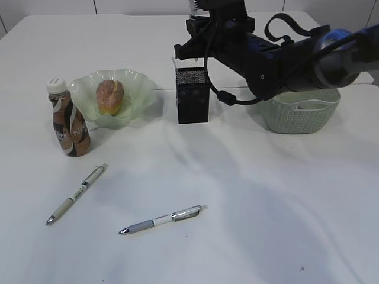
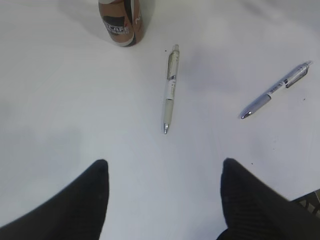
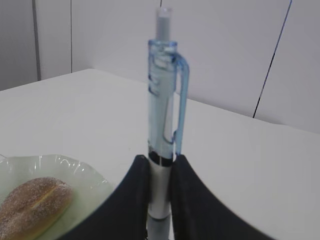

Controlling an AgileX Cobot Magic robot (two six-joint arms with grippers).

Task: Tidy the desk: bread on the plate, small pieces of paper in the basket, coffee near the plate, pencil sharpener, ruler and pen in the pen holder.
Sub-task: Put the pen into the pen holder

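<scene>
The clear blue click pen (image 3: 163,115) you are carrying stands upright, pinched between the closed fingers of your right gripper (image 3: 160,192), and in the exterior view that gripper (image 1: 198,23) hangs over the black square pen holder (image 1: 193,94) at the back middle of the bench (image 1: 266,207), so this pen looks close to going in but is not yet released. The sugared bread roll (image 1: 110,96) already lies in the pale green wavy-edged glass plate (image 1: 139,83) toward the back left, and the brown and white coffee bottle (image 1: 69,121) stands just beside that plate on its left, so both of those steps read as done. The light green woven basket (image 1: 299,115) sits toward the back right, half hidden by your right arm; a pale scrap seems to lie inside, though you cannot be sure it is paper. Two pens are left on the bench near the front left: a white and grey pen (image 2: 170,90) and a silver and lilac pen (image 2: 276,90). Your left gripper (image 2: 162,195) hovers short of them with its jaws spread, holding nothing. No sharpener, ruler or loose paper shows on the bench.
</scene>
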